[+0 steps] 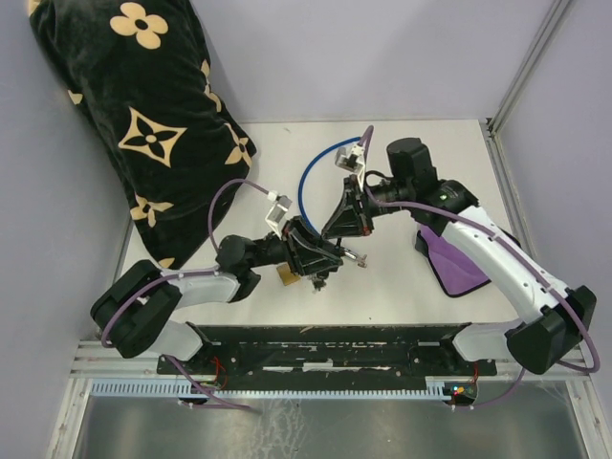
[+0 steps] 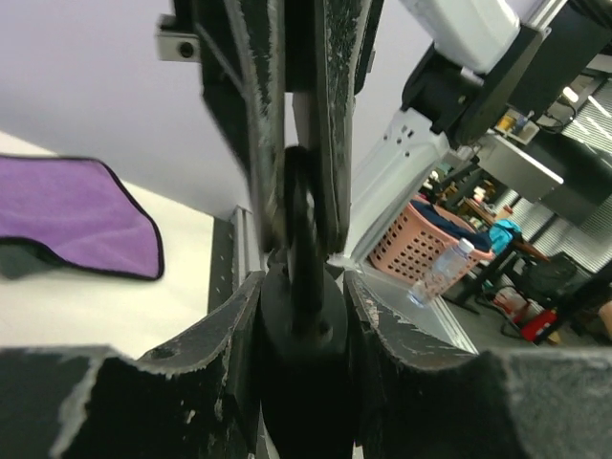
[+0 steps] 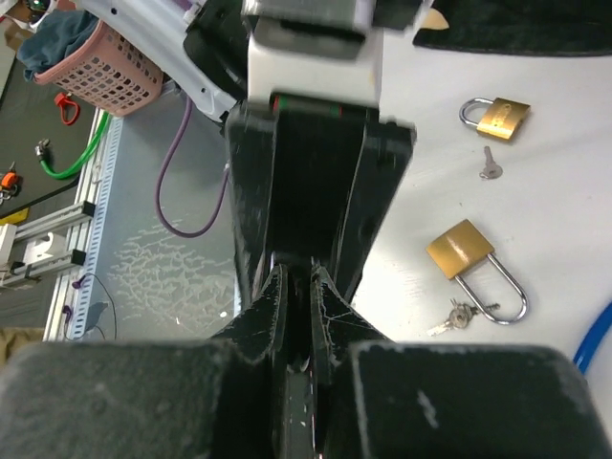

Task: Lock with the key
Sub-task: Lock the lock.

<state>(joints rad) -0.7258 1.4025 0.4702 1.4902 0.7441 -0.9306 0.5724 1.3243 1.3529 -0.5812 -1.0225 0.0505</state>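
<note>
Your two arms meet over the middle of the worktop (image 1: 402, 296), tips nearly nose to nose. Your left gripper (image 1: 323, 252) comes in from 9 o'clock and is clamped around the lock (image 2: 301, 382), a dark body wedged between both fingers and lifted off the surface. Your right gripper (image 1: 344, 228) reaches down from 1 o'clock and is pinched tight on the key (image 2: 304, 201). You see the key in the left wrist view only as a thin, dark, round-edged piece standing edge-on right above the lock. It meets the top of the lock. You cannot tell how deep it sits there, because the fingers hide the joint.

In the right wrist view, a brass padlock (image 3: 504, 117) lies on the worktop at 2 o'clock with a single small key (image 3: 489, 164) just beside it. A second brass padlock (image 3: 459, 251) lies at 3 o'clock with a bunch of keys (image 3: 461, 312) by its shackle.

From above, a purple cloth (image 1: 449, 258) sits at 3 o'clock under your right arm. A black flower-patterned cushion (image 1: 143, 105) fills the 10 o'clock corner. A blue cable (image 1: 311, 172) arcs at 12 o'clock.
</note>
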